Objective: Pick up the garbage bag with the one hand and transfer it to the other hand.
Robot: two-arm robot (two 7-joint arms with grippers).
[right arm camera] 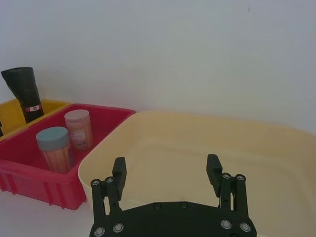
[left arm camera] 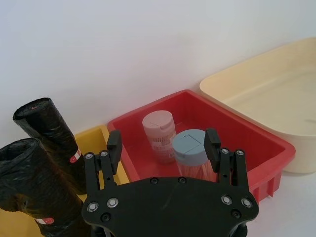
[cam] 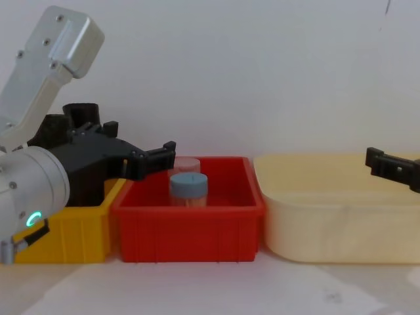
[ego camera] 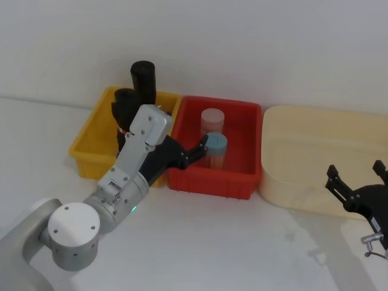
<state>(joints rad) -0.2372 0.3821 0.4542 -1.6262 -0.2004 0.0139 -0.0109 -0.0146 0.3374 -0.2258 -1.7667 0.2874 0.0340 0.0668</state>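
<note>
The left gripper (left arm camera: 163, 143), on the arm with the green ring light, hovers over the seam between the yellow bin (ego camera: 85, 145) and the red bin (ego camera: 212, 182); its fingers are spread wide with nothing held, pointing across the red bin. Two rolled black garbage bags stand upright and close together in the yellow bin, the rear garbage bag (ego camera: 143, 79) and the front garbage bag (ego camera: 124, 106). Both lie to the robot's left of the fingertips, outside their gap and alongside the gripper's body; whether they touch it cannot be told. Two jars stand side by side in the red bin, the pink-lidded jar (ego camera: 212, 118) and the blue-lidded jar (ego camera: 216, 145). There are three bins in a row, the third being the cream tub (ego camera: 303, 182). The right gripper (ego camera: 356, 173) hangs at that tub's near side, fingers likewise parted and holding nothing.
</note>
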